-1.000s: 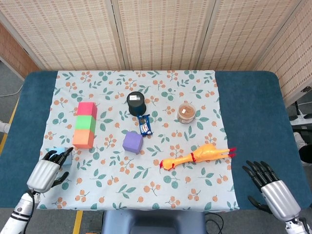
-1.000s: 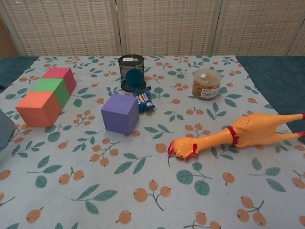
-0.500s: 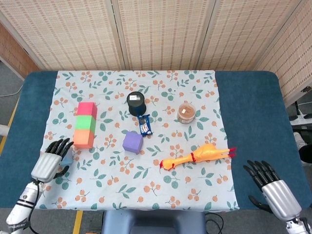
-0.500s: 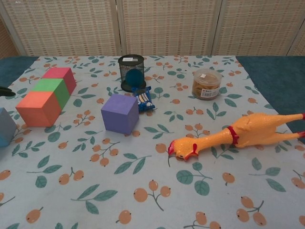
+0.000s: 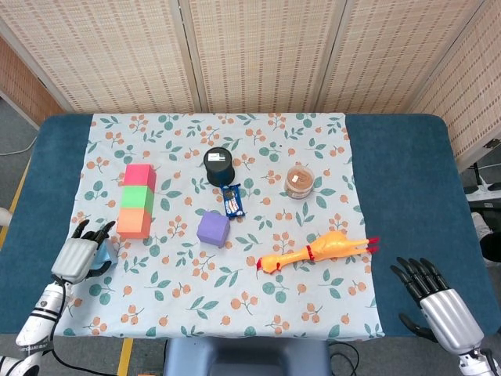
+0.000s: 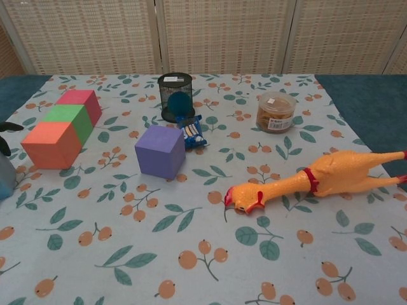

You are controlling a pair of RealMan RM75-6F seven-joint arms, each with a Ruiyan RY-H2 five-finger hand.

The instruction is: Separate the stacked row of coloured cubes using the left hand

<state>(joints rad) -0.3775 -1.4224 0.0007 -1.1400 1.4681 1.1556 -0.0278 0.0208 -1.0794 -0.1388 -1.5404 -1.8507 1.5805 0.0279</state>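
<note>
my left hand (image 5: pixel 78 255) is at the left edge of the cloth, its fingers around the light blue cube (image 5: pixel 107 252); i cannot tell if they really grip it. the cube is just beside the orange cube (image 5: pixel 135 223), which still touches the green cube (image 5: pixel 138 197), with the pink cube (image 5: pixel 140 175) beyond that. my right hand (image 5: pixel 435 304) rests with fingers apart, holding nothing.

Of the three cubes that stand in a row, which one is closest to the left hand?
The orange cube, the row's near end. The left hand lies just beside it; the green cube and the pink cube lie farther back.
</note>
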